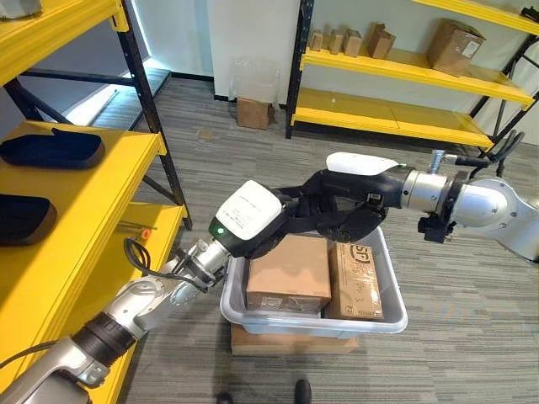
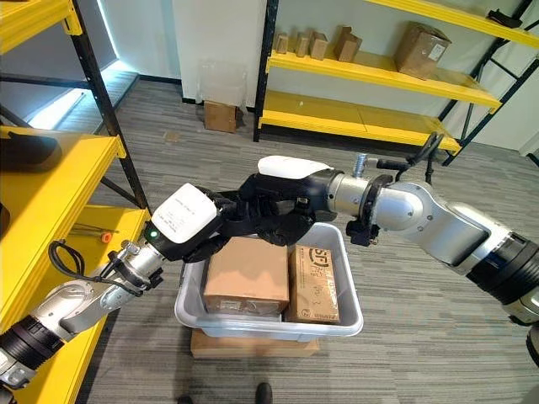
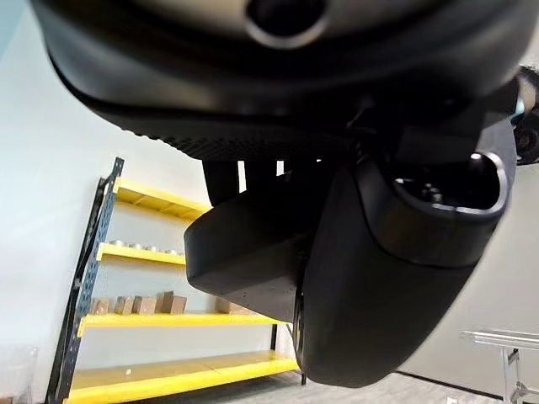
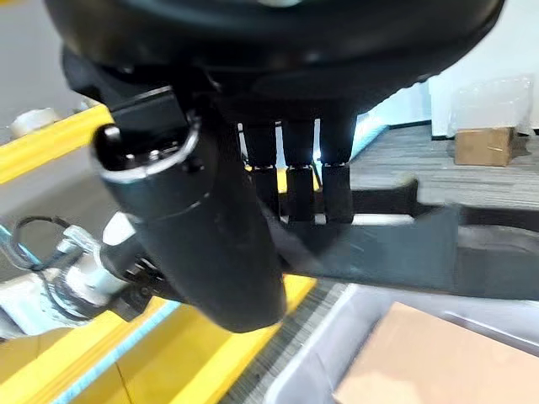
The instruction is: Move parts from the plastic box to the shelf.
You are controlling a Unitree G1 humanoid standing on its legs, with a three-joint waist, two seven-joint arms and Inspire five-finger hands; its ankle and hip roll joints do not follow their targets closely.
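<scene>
The plastic box (image 1: 389,316) sits on a flat carton (image 1: 290,342) on the floor, with two boxed parts side by side inside it: one (image 1: 289,273) to the left, another (image 1: 354,282) to the right. Both hands meet above its far edge, the left hand (image 1: 282,220) just beside the right hand (image 1: 345,210). The shelf (image 1: 80,215) stands to the left, carrying two trays (image 1: 50,148). Another rack (image 1: 396,93) holding small cartons stands behind.

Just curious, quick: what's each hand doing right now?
Left hand: nearly closed, just beside the right hand.
Right hand: nearly closed on a dark part, just starting to open.
</scene>
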